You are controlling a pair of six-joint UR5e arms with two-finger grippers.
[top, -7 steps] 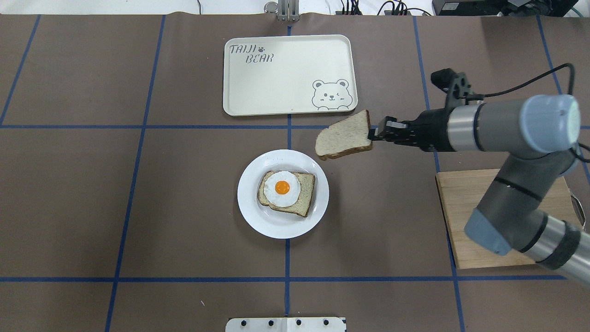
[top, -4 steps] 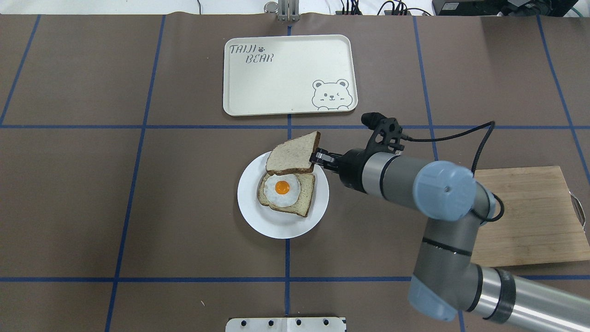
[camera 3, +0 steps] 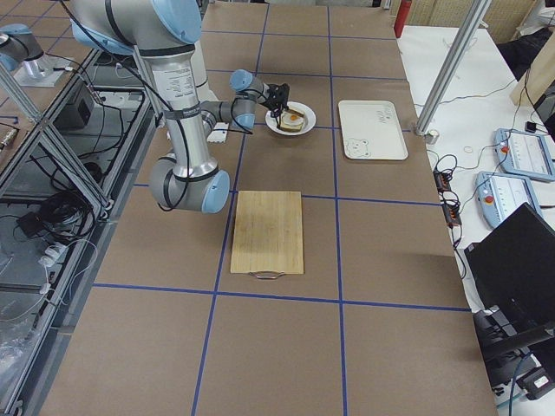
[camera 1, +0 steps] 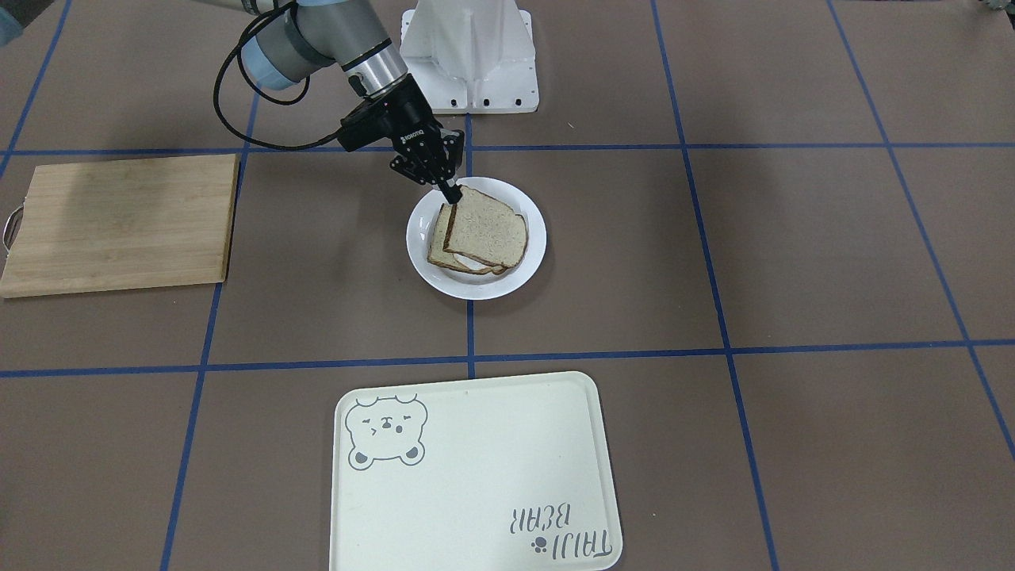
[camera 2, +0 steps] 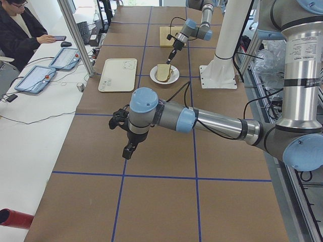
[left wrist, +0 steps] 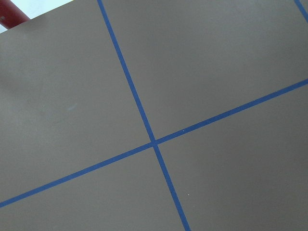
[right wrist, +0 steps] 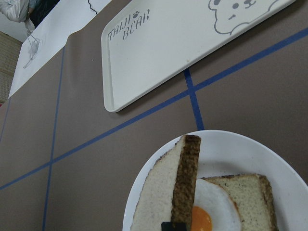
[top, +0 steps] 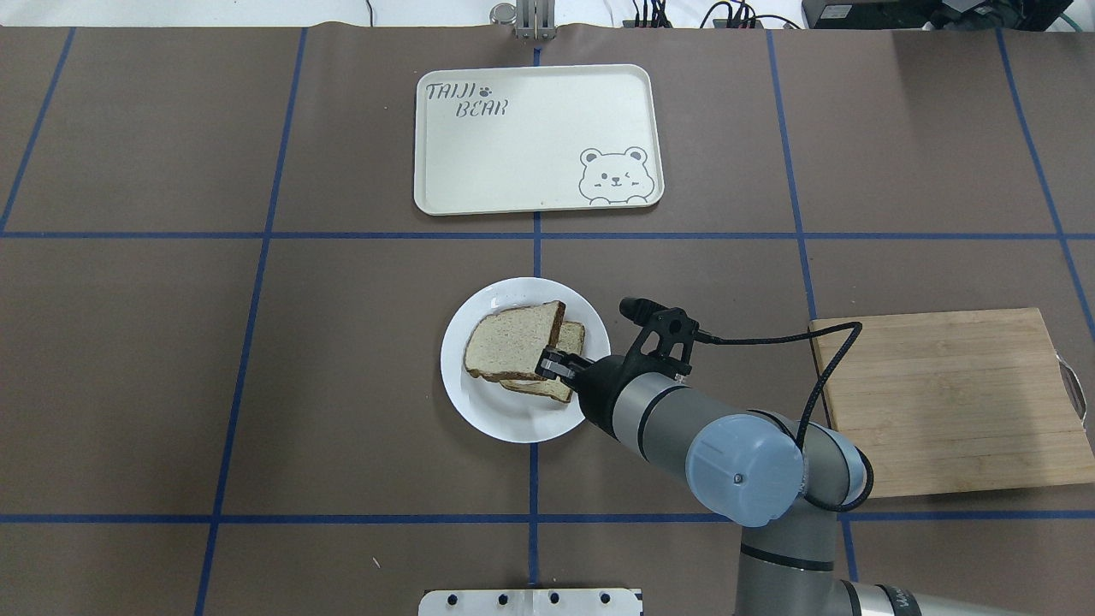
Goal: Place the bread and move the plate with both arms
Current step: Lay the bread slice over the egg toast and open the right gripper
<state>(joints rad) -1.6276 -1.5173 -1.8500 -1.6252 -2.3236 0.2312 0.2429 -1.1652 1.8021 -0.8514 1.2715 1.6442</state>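
Note:
My right gripper (top: pixel 552 364) is shut on the dark crust of the bread (top: pixel 509 342), a plain speckled slice. It holds the slice tilted over the egg-topped slice (top: pixel 571 338) on the white plate (top: pixel 513 419). The bread covers the egg from above; I cannot tell whether it rests on it. The front-facing view shows the gripper (camera 1: pixel 450 193), bread (camera 1: pixel 485 230) and plate (camera 1: pixel 476 285). The right wrist view shows the bread's crust edge (right wrist: pixel 185 183) above the egg (right wrist: pixel 207 211). My left gripper (camera 2: pixel 128 149) hangs over bare table far to the left; I cannot tell whether it is open or shut.
A cream bear tray (top: pixel 535 137) lies beyond the plate. A wooden cutting board (top: pixel 949 402) lies to the right, behind my right arm. The robot base (camera 1: pixel 468 55) stands near the plate. An operator (camera 2: pixel 20 30) sits beside the table.
My right gripper has carried the bread from right of and beyond the plate to over the egg-topped slice and lowered it; the egg is now covered in the overhead view.

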